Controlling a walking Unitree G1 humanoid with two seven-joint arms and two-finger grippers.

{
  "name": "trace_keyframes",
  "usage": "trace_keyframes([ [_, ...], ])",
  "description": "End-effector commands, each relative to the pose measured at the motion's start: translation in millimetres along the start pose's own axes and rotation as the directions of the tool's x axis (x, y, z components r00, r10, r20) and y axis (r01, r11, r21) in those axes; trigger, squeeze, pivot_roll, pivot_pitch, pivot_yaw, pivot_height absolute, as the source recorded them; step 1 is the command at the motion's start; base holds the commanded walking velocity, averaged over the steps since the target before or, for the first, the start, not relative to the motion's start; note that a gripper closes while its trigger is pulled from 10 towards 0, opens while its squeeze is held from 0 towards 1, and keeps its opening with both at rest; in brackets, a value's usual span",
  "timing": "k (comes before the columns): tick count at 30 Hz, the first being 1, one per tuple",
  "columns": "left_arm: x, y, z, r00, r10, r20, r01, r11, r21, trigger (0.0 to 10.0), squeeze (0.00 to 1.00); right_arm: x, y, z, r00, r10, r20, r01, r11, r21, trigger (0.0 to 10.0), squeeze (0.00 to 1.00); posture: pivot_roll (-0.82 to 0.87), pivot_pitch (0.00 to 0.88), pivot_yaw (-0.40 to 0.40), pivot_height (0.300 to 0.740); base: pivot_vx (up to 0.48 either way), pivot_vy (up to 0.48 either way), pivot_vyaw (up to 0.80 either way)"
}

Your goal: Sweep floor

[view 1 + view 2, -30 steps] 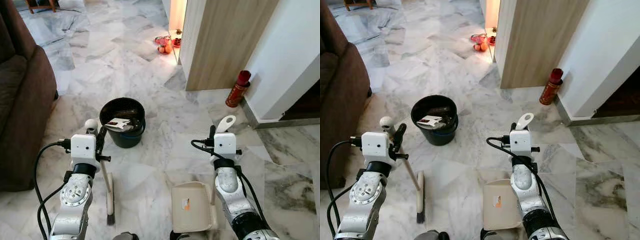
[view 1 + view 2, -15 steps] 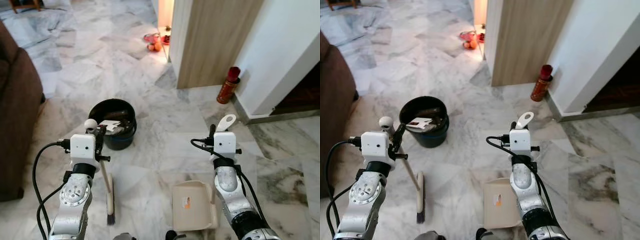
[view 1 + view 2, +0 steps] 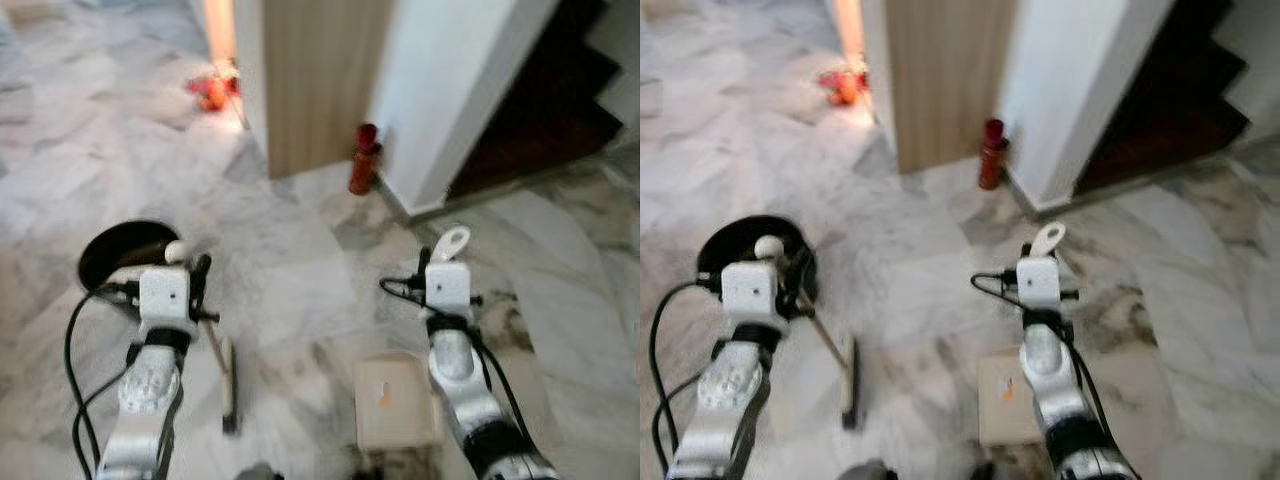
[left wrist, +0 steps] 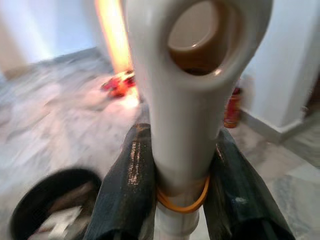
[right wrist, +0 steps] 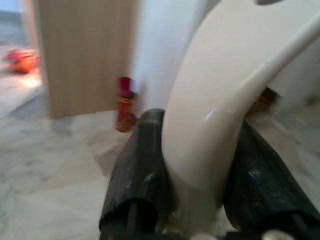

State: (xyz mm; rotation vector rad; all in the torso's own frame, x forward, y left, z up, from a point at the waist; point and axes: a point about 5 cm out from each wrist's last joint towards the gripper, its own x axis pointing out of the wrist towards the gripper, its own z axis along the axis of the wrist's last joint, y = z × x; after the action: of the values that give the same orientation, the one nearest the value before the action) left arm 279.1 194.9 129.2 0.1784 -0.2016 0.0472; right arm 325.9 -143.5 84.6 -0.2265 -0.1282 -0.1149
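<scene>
The left gripper's [image 4: 182, 200] black fingers [image 4: 122, 195] clasp the cream plastic broom handle [image 4: 182, 115]; its bristle head [image 3: 229, 385] rests on the grey marble floor [image 3: 300, 260]. The right gripper's [image 5: 197, 185] fingers clasp the cream plastic dustpan [image 3: 397, 405] handle. A black round bucket [image 3: 115, 250] sits at ten o'clock, a red bottle [image 3: 364, 160] at twelve

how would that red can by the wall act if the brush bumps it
The red can stands upright, tall and narrow on smooth marble floor, so it would probably tip easily. Being round, it would likely roll afterwards. Its weight cannot be judged.
</scene>
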Motion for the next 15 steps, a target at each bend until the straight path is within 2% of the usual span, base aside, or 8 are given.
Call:
trace_keyframes([
  [1, 0.1, -6.9, 3.4, 1.0, -0.017, 0.017, 0.017, 1.0, 0.0, 10.0, 0.0, 0.2, -11.0, -3.2, 1.0, -0.024, -0.004, 0.024, 1.0, -0.02, 10.0, 0.0, 0.16, 0.183, -0.008, 0.74, 0.0, -0.296, -0.8],
  [15, 0.4, -7.3, 3.8, 1.0, -0.015, 0.02, 0.016, 1.0, -0.005, 10.0, 0.0, -0.5, -10.5, -4.2, 1.0, -0.023, -0.007, 0.023, 1.0, -0.021, 10.0, 0.0, 0.16, 0.185, -0.008, 0.74, 0.0, 0.0, -0.8],
])
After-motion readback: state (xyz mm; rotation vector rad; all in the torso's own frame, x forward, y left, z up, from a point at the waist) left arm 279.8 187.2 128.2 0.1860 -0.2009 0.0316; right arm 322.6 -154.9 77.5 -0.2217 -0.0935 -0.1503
